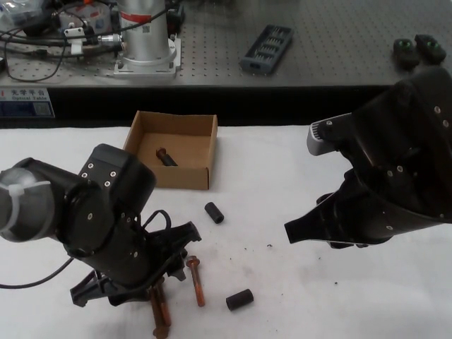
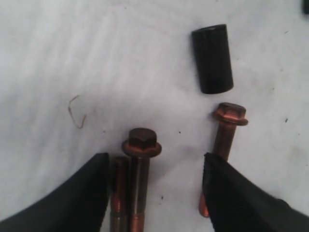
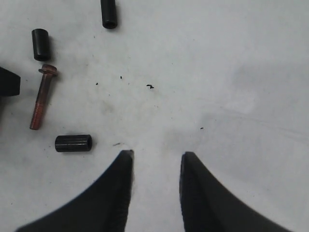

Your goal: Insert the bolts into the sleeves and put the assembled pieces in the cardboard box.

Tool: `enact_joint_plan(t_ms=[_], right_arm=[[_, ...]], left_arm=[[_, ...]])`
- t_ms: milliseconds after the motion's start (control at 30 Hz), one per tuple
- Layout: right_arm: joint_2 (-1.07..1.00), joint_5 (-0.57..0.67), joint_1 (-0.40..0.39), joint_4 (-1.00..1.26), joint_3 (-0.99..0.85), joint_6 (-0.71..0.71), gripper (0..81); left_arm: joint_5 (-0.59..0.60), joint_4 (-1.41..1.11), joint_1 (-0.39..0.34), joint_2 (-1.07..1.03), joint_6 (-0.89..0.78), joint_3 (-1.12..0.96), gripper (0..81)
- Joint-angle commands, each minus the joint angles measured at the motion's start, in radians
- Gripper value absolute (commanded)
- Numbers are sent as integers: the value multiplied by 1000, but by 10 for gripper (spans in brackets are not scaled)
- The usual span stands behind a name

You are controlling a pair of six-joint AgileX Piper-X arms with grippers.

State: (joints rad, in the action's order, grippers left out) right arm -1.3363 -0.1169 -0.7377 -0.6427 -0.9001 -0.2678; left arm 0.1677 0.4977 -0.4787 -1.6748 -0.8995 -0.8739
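Over a cluster of copper bolts at the near left of the white bench hangs my left gripper [image 1: 157, 279] [image 2: 155, 159], open. Its fingers straddle one bolt [image 2: 139, 169] with a second bolt [image 2: 119, 193] lying alongside. A third bolt [image 2: 226, 140] [image 1: 195, 280] [image 3: 42, 96] lies by one fingertip, and a black sleeve [image 2: 212, 59] [image 3: 40, 44] rests just past its head. Two more sleeves [image 1: 214, 212] [image 1: 239, 299] lie loose. My right gripper [image 1: 314, 236] [image 3: 157, 157] hangs open over bare cloth at mid right. An assembled piece [image 1: 166, 157] lies in the cardboard box [image 1: 176, 180].
A grey metal column [image 1: 145, 35] with cables and a dark tray [image 1: 266, 48] stand on the perforated bench behind the cloth. Two small black parts [image 1: 418, 49] sit at the far right. A small bent wire [image 2: 77, 112] lies on the cloth.
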Motion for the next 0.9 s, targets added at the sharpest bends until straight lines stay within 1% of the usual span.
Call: enact_joint_plan(t_ms=[0, 133, 233, 400, 467, 567, 633, 667, 700, 833, 867], right_arm=[[14, -1, 5, 22, 1, -8, 251], [14, 24, 5, 22, 1, -8, 251], [14, 34, 5, 22, 1, -8, 251], [14, 46, 5, 22, 1, -8, 251], [14, 46, 5, 22, 1, -8, 251], [14, 46, 5, 22, 1, -8, 251], [14, 46, 5, 22, 1, -8, 251], [14, 46, 5, 22, 1, -8, 251], [14, 46, 5, 22, 1, -8, 251], [14, 46, 5, 22, 1, -8, 251], [14, 46, 5, 22, 1, -8, 251]], left_arm=[[1, 4, -16, -12, 43, -9, 410], [9, 47, -22, -43, 55, -9, 357], [21, 96, -22, -66, 96, -9, 293], [-23, 124, -22, -69, 111, -15, 113], [-32, 115, -22, -69, 117, -25, 86], [-27, 65, -22, -69, 112, -27, 87], [-24, 49, -22, -69, 109, -34, 102], [-24, 39, -22, -69, 110, -34, 131], [-24, 30, -22, -69, 112, -34, 176], [-38, 25, 3, -69, 105, -34, 423], [-43, 27, 10, -69, 105, -34, 449]])
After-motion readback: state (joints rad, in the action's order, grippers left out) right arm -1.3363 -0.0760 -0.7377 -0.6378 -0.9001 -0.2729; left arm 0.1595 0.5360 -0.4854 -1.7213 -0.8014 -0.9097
